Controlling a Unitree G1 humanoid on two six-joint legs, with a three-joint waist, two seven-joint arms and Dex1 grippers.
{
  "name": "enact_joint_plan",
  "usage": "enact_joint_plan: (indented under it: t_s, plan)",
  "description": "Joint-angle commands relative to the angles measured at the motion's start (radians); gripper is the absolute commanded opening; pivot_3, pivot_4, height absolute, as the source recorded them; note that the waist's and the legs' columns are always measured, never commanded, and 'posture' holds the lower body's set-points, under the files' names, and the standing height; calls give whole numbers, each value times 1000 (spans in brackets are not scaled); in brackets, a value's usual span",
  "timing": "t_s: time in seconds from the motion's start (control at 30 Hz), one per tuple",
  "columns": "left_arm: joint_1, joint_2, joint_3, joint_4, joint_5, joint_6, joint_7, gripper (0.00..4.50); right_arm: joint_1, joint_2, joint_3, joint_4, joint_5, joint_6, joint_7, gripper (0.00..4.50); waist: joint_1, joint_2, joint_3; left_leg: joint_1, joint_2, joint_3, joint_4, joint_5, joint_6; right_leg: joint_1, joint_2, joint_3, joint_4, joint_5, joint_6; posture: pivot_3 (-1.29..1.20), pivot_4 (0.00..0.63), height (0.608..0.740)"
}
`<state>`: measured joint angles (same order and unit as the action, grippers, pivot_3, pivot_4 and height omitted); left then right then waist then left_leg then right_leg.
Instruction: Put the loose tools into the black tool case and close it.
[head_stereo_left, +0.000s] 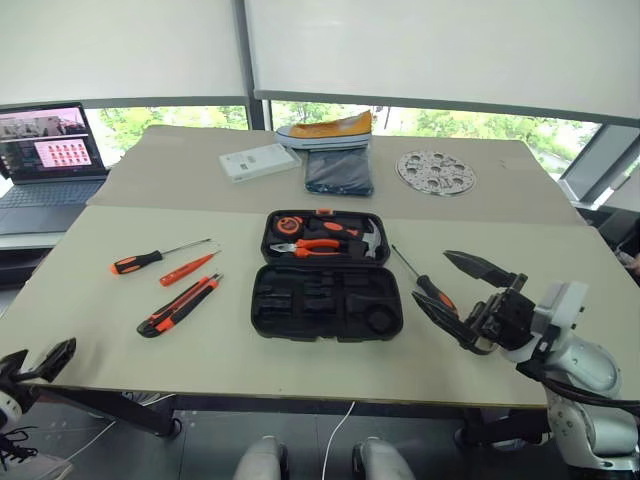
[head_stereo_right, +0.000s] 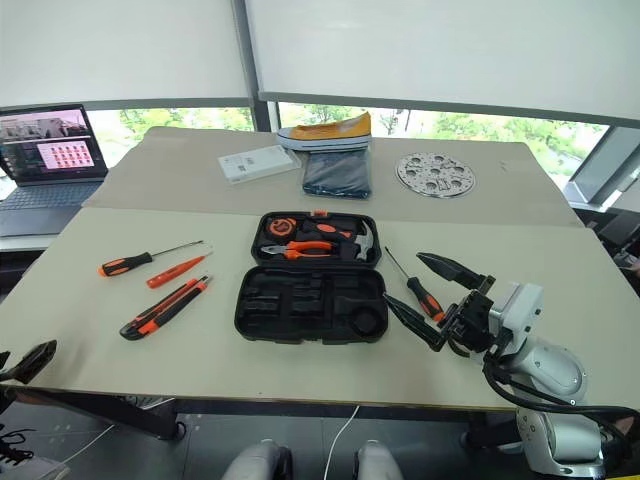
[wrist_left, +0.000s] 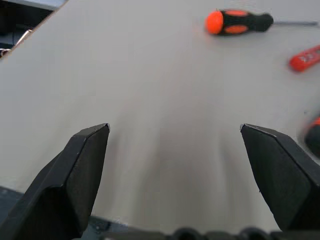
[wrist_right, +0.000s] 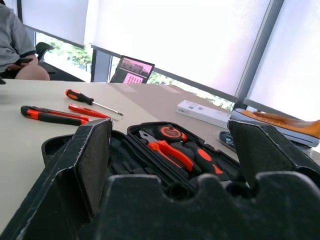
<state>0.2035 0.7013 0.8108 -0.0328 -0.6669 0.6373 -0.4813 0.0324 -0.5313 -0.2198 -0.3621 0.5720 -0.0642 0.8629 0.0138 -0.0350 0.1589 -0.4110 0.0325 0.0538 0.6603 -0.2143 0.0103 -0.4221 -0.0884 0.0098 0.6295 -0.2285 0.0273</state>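
first pick: right-side screwdriver into the open case

case (head_stereo_left: 327, 300) lies open in the middle of the table (head_stereo_left: 520, 230), lid half away from the robot and already holding the pliers (head_stereo_left: 305, 246) and hammer (head_stereo_left: 368, 240); the near half shows bare slots; nothing loose has been stowed yet, so the step in hand is judged to be the first pick.

right gripper (head_stereo_left: 467, 296) hovers with its fingers spread wide and nothing between them, just beside the screwdriver (head_stereo_left: 428, 286) that lies right of the case, shaft pointing away; this tool is judged the natural first target; the handle should be taken across its width, not the thin shaft, so that it does not roll or pivot; the wrist would need to be tipped down before closing, since the fingers look nearly level now.

left gripper (wrist_left: 175, 150) is also spread and empty, low at the table's near left edge; left of the case lie a second screwdriver (head_stereo_left: 138, 262), a slim orange one (head_stereo_left: 185, 270) and the knife (head_stereo_left: 180, 304), well apart from the case and close to each other; they are best lifted one at a time so neighbours are not knocked.

each tool should be matched to its moulded slot and pressed flat; a proud handle would likely stop the lid from shutting.
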Motion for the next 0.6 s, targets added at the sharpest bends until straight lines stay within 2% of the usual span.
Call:
enact_joint_plan:
  t_s: [0.03, 0.13, 0.23, 0.27, 0.43, 0.6]
  plan:
    - [-165, 118, -101, 106, 72, -15, -11, 4500, 2, 2, -10, -17, -5, -5, -12, 4298, 5, -2, -2, 1, 0, 2, 0, 0, -1, 0, 0, -1, 0, 0, 0, 0, 150, 740]
    - [-355, 199, -236, 302, 177, -80, -36, 4500, -10, 5, 2, -16, -14, 0, -22, 4298, 2, -4, -2, 1, 0, 5, 0, 0, -1, 1, 0, -1, 0, 1, -1, 0, 150, 740]
    - [-585, 237, -399, 559, 305, -177, -82, 4500, -23, 4, 7, -21, -22, 8, -35, 4298, -4, -4, -2, 0, -1, 6, 0, 1, 0, 2, 1, 1, 0, 2, -2, 0, 150, 740]
    - [-652, 241, -447, 639, 348, -218, -98, 4500, -25, 3, 7, -23, -23, 11, -40, 4298, -6, -4, -3, 0, -1, 8, 0, 5, 6, 2, 2, 1, 0, 4, -3, 0, 150, 740]
    - [-951, 210, -628, 1006, 515, -376, -169, 4500, -31, -7, -7, -37, -27, 24, -64, 4298, -12, -6, -3, -5, 0, 11, 0, 4, 5, -1, 7, 1, -1, 9, -3, 0, 150, 740]
    - [-1133, 159, -700, 1233, 607, -464, -191, 4500, -2, -19, -41, -59, -24, 29, -74, 4298, -11, -7, -3, -6, 2, 11, 0, 3, 4, -1, 10, 2, -2, 8, -3, 0, 150, 740]
